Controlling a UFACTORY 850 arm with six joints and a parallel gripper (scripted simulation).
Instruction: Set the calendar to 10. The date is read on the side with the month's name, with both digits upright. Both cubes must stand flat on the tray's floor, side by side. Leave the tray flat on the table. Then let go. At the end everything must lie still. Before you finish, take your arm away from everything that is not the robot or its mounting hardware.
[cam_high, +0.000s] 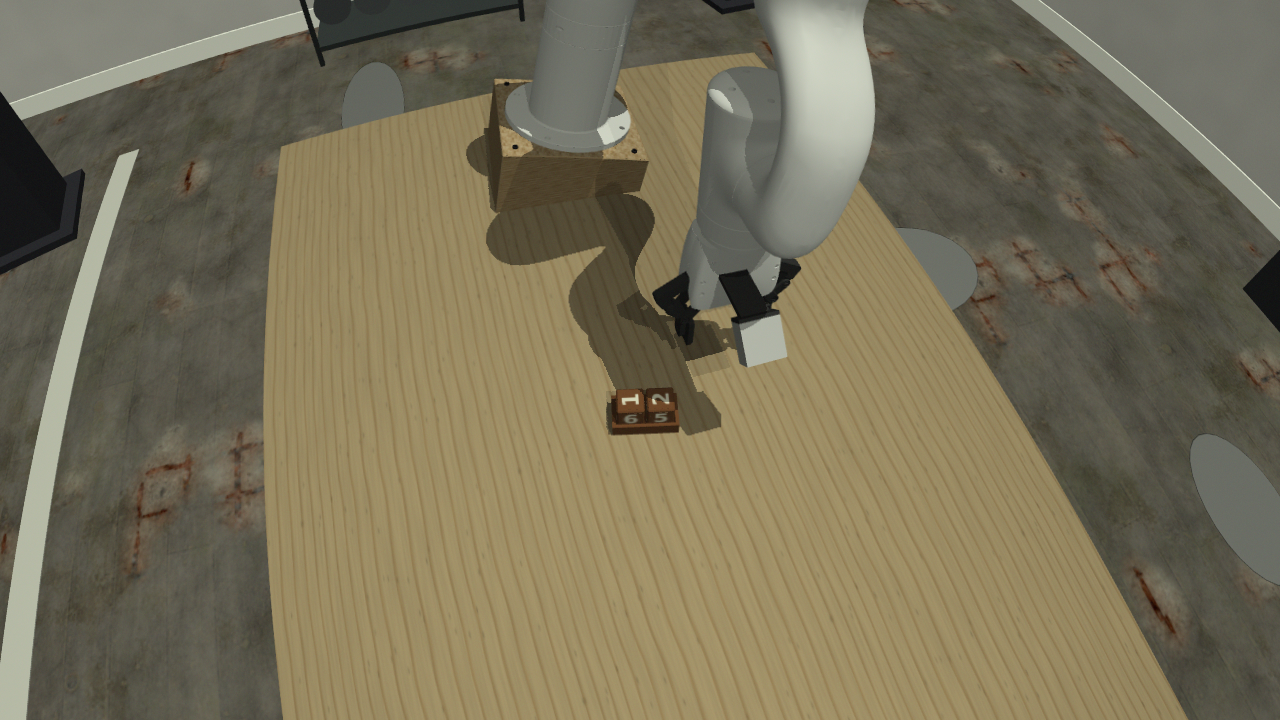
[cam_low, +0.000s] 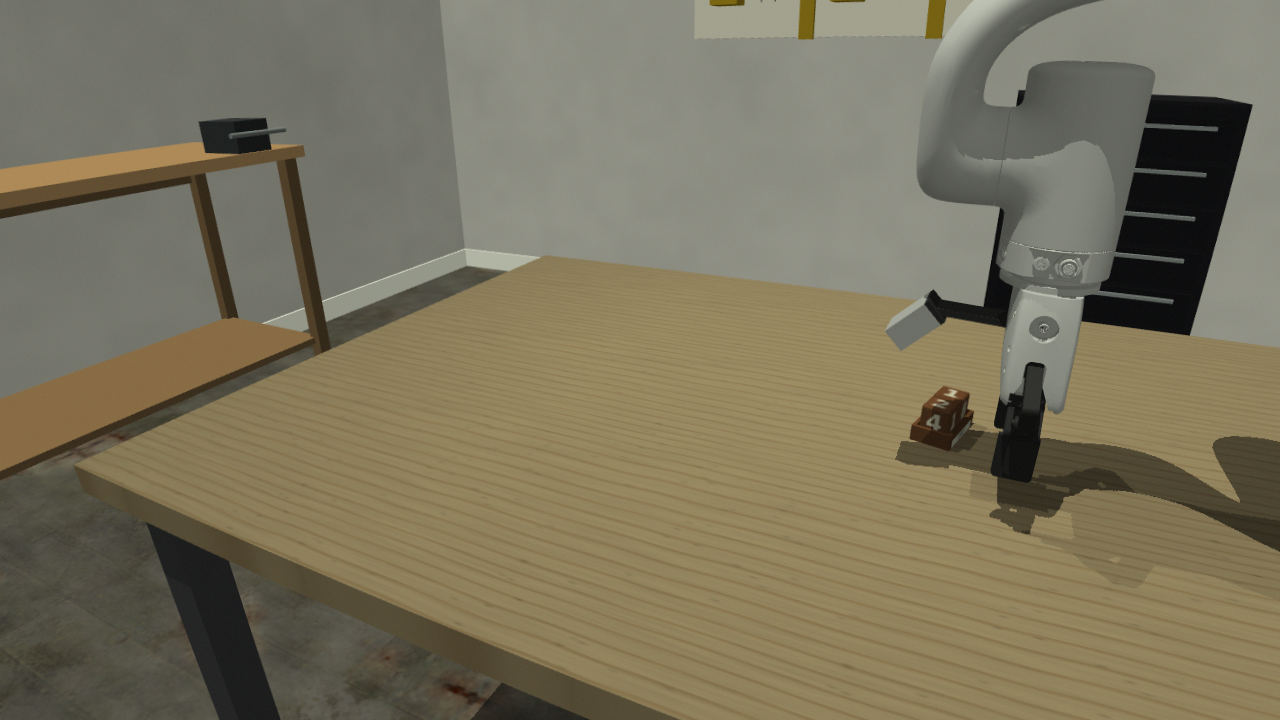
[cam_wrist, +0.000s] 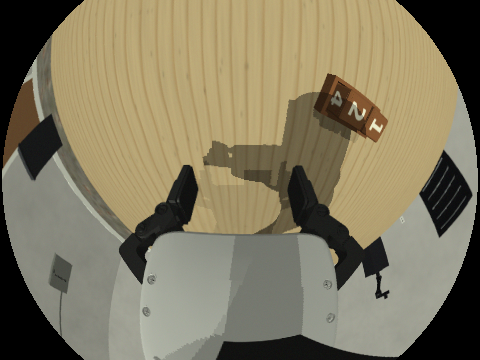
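- Near the center of the top view, found the tray (cam_high: 644, 429) (cam_low: 930, 436) (cam_wrist: 326, 90) apparently flat on the table (cam_high: 537, 555) (cam_low: 537, 447) (cam_wrist: 225, 75); in the wrist view, found at upper right.
- Inside, saw the cube topped with 1 (cam_high: 630, 401) (cam_low: 952, 394) (cam_wrist: 376, 126) beside the cube topped with 2 (cam_high: 661, 399) (cam_low: 939, 407) (cam_wrist: 356, 111), both seemingly seated level.
- Read 6 and 5 on the faces toward the bottom of the top view, and 4 on an end face in the exterior view.
- At right in the exterior view, noticed a pale strip on the tray's side; judged likely to bear the month's name, but could not read it, nor the date above with certainty.
- Right of and above the tray in the top view, saw the gripper (cam_high: 735, 313) (cam_low: 1015, 467) (cam_wrist: 242, 177) released, spread wide around nothing, apart from both cubes.
- Could not confirm 10 as set; judged side-by-side placement apparently met, with correct upright digits left to verify or turn.
- Counted letting go as satisfied for now, pending any further regrasp.
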